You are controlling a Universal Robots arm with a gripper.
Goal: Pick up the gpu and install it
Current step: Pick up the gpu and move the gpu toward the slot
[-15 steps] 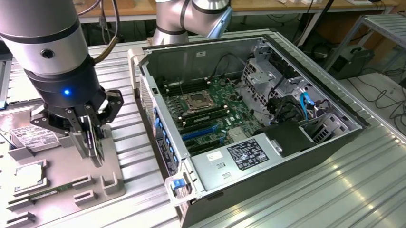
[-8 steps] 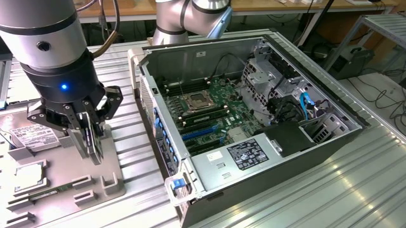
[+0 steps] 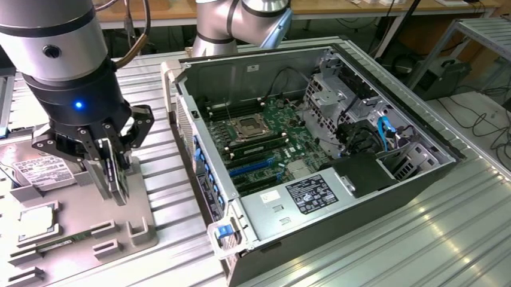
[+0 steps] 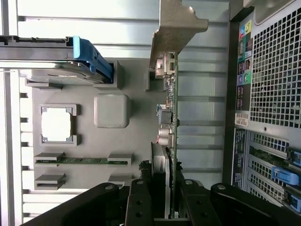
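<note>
Black jaws clamped on the upper edge of the gpu [image 3: 117, 179], one on each face, card held upright and edge-on. Placed at the exterior view's left, over the grey fixture tray [image 3: 142, 200] on the ribbed metal surface [image 3: 383, 239], well apart from the open computer case [image 3: 239, 78]. Lower edge of the card close to the tray; touching it or clear of it, not discernible.

Wrist view: green board edge running away from the jaws, silver bracket [image 4: 178, 28] at the far end, connectors along one face.

On the tray beside the card: hard drive [image 3: 36, 170] with white label and blue tab; square processor [image 4: 56, 125] in its pocket; green memory stick [image 4: 82, 160] lying between two holders.

Inside the case: motherboard [image 3: 271, 137] with blue slots, exposed and facing up.
</note>
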